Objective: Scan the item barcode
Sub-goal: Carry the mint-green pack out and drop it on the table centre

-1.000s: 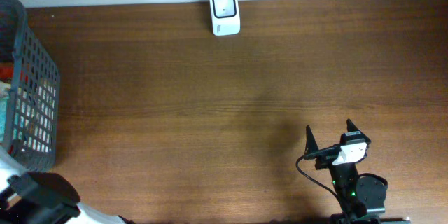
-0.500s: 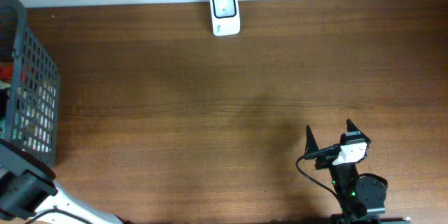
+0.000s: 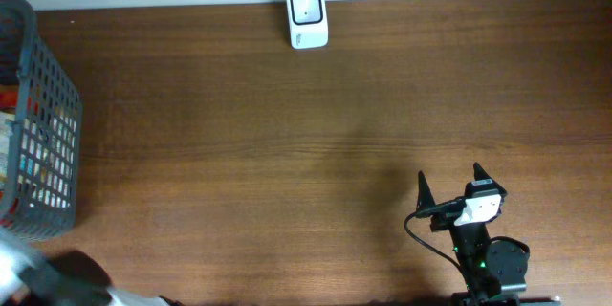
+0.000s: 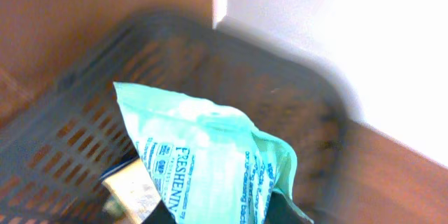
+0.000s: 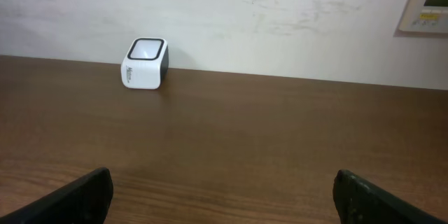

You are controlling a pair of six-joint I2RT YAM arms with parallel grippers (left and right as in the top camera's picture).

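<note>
The left jaws are closed down narrow on a mint-green plastic packet (image 4: 210, 157) with blue print. In the left wrist view its lower end runs down between the two dark fingers (image 4: 159, 215) at the bottom edge. The packet shows sharp there, while everything behind it is smeared. It hangs over the inside of a dark grey plastic mesh basket (image 4: 77, 143), and a cream-coloured printed pack (image 4: 129, 185) lies just beside and below it. From overhead we cannot pick the packet out. We see only the left arm (image 3: 57, 282) as a grey and black blur at the bottom left corner, near the close end of the basket (image 3: 53, 105), which sits at the left edge of the brown wooden table (image 3: 287, 153).

The right jaws stand wide open with nothing between them. In the right wrist view one black fingertip (image 5: 77, 196) sits at each lower corner, with bare table (image 5: 231, 133) in the gap. From overhead the two pointed fingers (image 3: 424, 191) splay out above the right arm (image 3: 488, 258), low on the right side of the table.

A white boxy barcode scanner (image 3: 307, 17) with a pale, dark-rimmed window stands at the far edge of the table against the pale wall (image 5: 280, 14). It is well apart from the basket and from both arms, and the right wrist camera faces it (image 5: 145, 63) across the wood.
</note>
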